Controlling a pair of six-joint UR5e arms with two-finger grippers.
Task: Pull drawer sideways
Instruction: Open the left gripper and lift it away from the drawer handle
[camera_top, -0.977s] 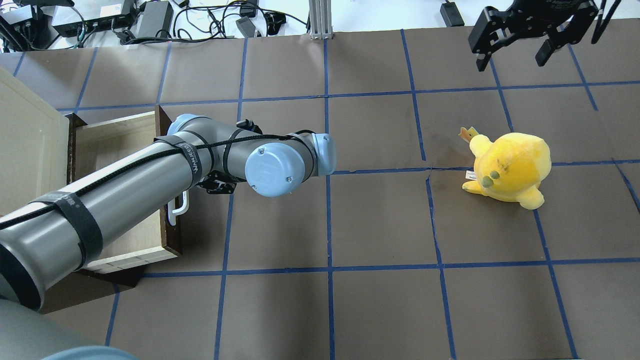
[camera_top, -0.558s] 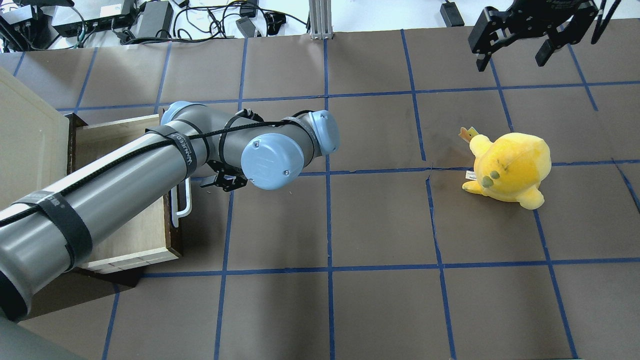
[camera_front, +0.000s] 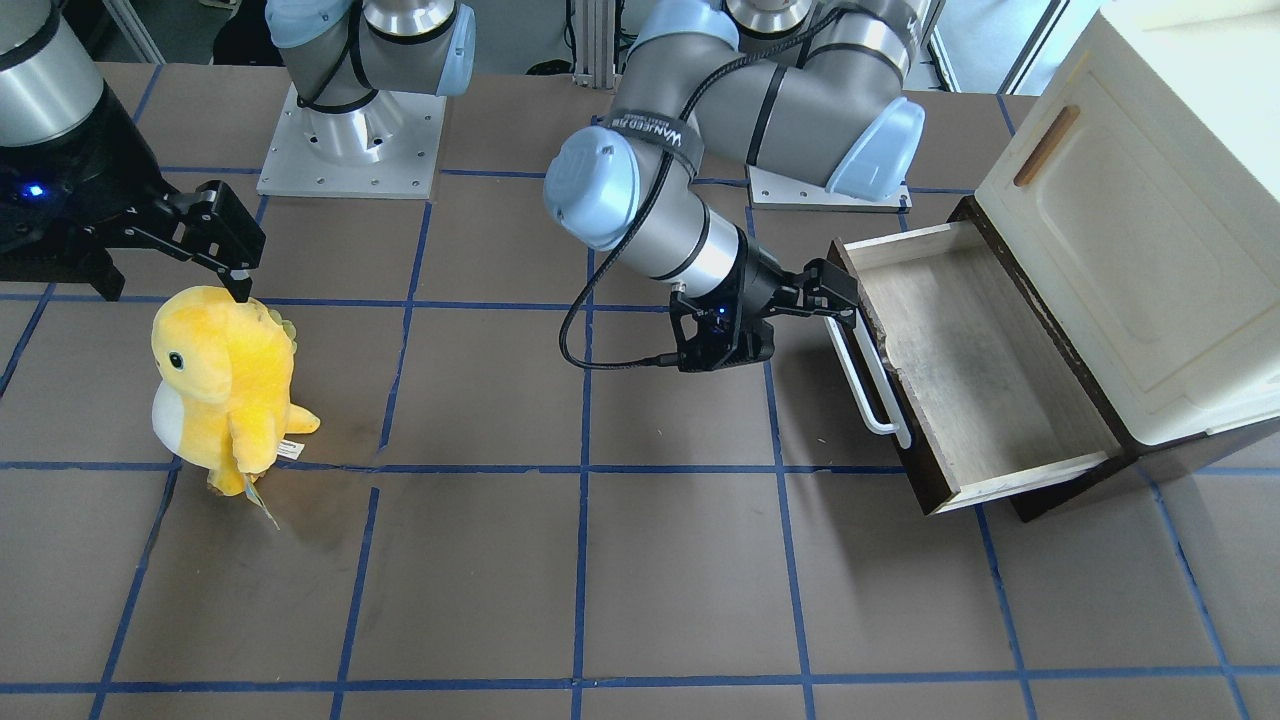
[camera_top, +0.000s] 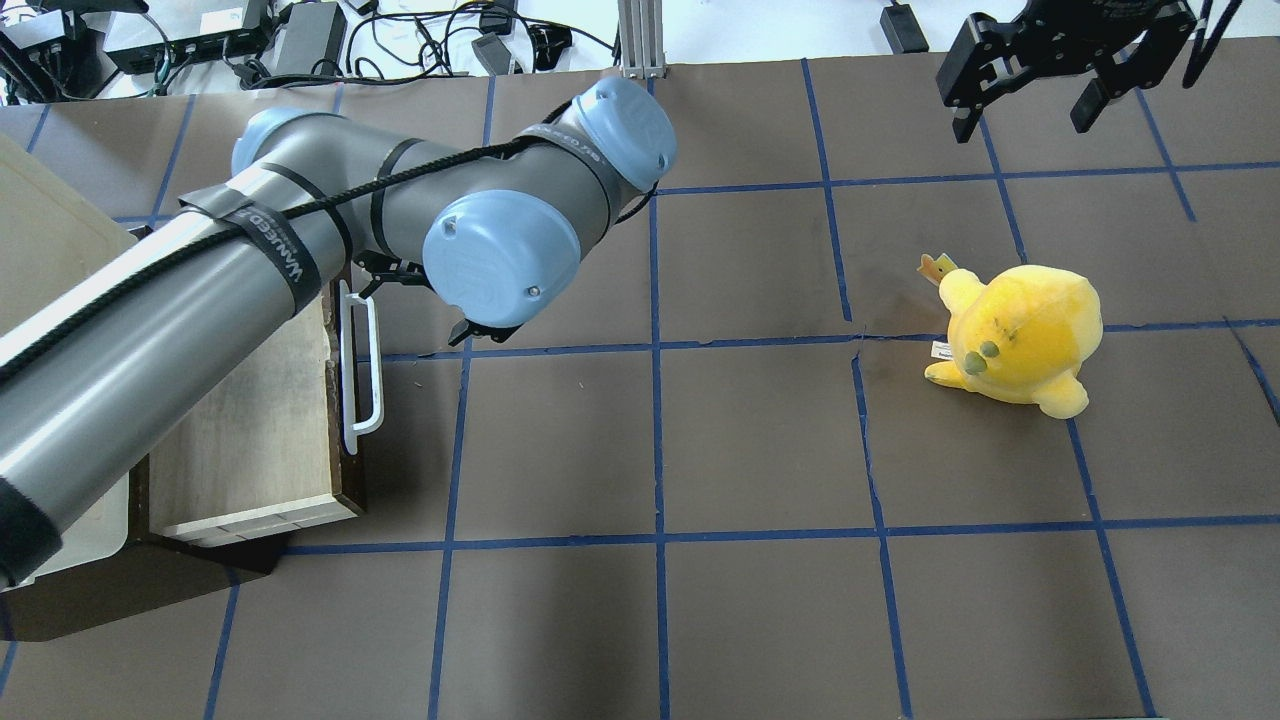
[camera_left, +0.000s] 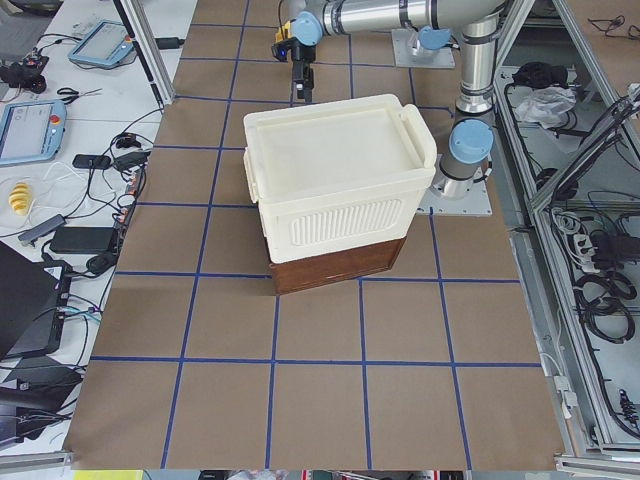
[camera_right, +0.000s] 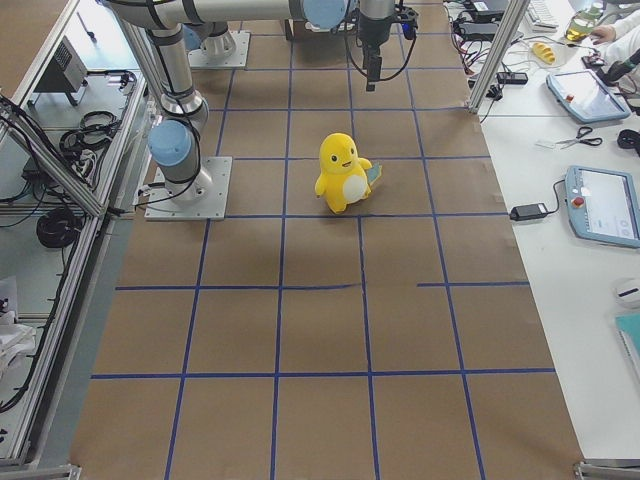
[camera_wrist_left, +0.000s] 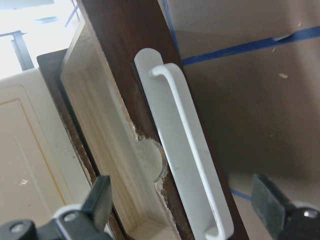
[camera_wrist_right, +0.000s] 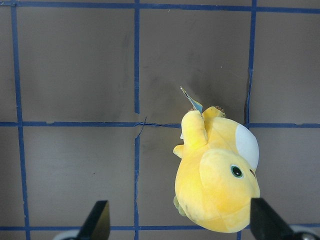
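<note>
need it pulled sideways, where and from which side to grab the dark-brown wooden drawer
The long white bar handle on the front of the dark-brown wooden drawer, mid-bar, approached from the table side. It stands off the panel, so a finger probably fits behind.

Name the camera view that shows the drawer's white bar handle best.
Left wrist-mounted: the white bar handle fills the frame close up, with both ends visible. The front-facing and overhead views show it much smaller, from farther off. In exterior left the cabinet hides it, and the exterior right and right wrist views miss it altogether.
</note>
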